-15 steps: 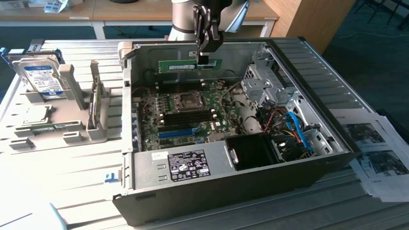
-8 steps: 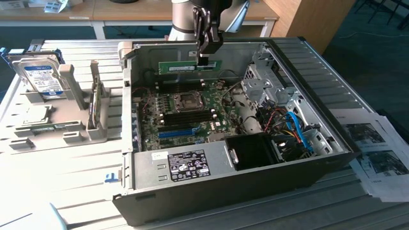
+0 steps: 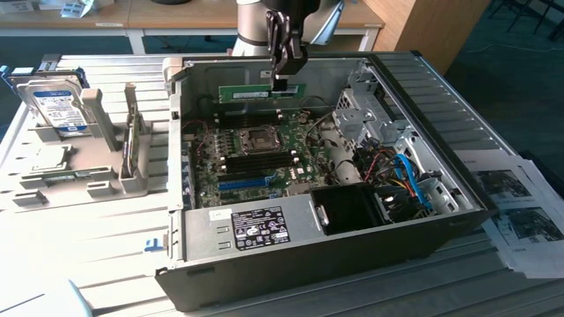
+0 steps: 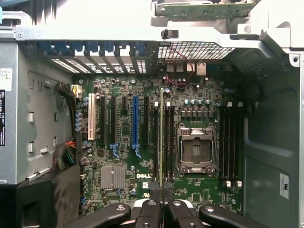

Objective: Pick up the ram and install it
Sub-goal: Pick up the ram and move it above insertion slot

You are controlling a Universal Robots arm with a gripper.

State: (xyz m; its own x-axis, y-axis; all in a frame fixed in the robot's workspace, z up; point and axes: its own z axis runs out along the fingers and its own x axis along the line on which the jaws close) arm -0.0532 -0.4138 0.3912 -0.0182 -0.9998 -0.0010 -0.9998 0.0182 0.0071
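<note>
I see fingers (image 4: 155, 192) nearly closed, clamped on one long, thin green circuit-board ram (image 3: 251, 93) | ram hangs level above the green motherboard (image 3: 255, 155) inside one open dark metal computer case (image 3: 291, 264) | one blue-labelled silver hard drive (image 3: 55, 105) stands over the pale slatted tabletop (image 3: 88, 231), exterior view's left

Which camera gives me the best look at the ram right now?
The exterior view: the ram shows its long green face, held by the gripper over the open computer case. The wrist view shows the ram edge-on, a thin strip over the motherboard.
</note>
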